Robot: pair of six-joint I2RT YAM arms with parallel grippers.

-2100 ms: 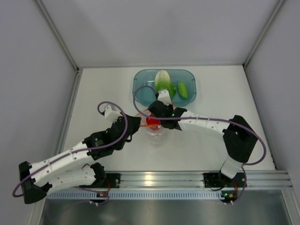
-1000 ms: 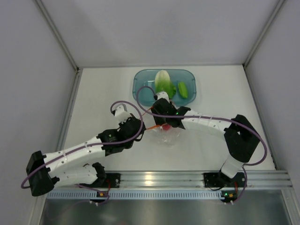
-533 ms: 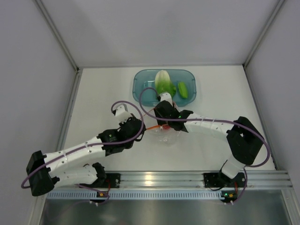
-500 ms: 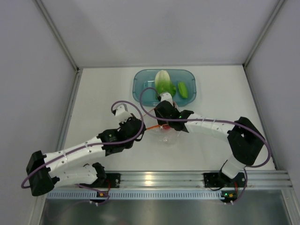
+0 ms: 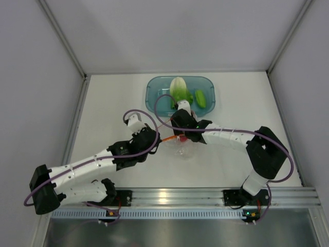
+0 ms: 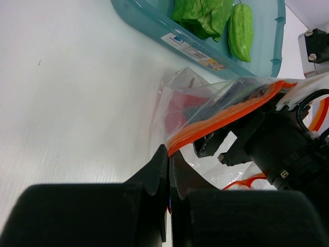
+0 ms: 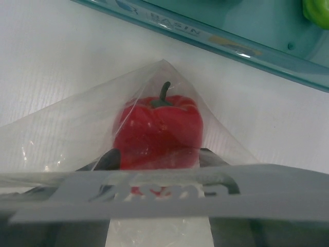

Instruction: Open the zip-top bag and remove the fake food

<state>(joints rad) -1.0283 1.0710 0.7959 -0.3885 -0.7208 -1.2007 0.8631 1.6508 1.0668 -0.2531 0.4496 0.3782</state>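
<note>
The clear zip-top bag (image 5: 182, 147) lies just in front of the teal bin, its mouth held apart. My left gripper (image 6: 169, 152) is shut on the end of the bag's orange zip strip (image 6: 221, 116). My right gripper (image 7: 160, 157) reaches inside the bag, its dark fingers (image 7: 109, 158) part open at both sides of the red pepper (image 7: 157, 128). From above, the right gripper (image 5: 180, 135) covers most of the pepper. The cabbage (image 5: 178, 88) and the green cucumber (image 5: 200, 98) lie in the bin.
The translucent teal bin (image 5: 154, 87) stands at the back middle of the white table, its near wall (image 7: 169, 31) close ahead of the bag. Grey walls close in the table on three sides. Both arms meet at mid-table.
Two seconds ago the bag and left gripper were further left; they have shifted right. Over the last second the right gripper has sunk slightly, staying inside the bag.
</note>
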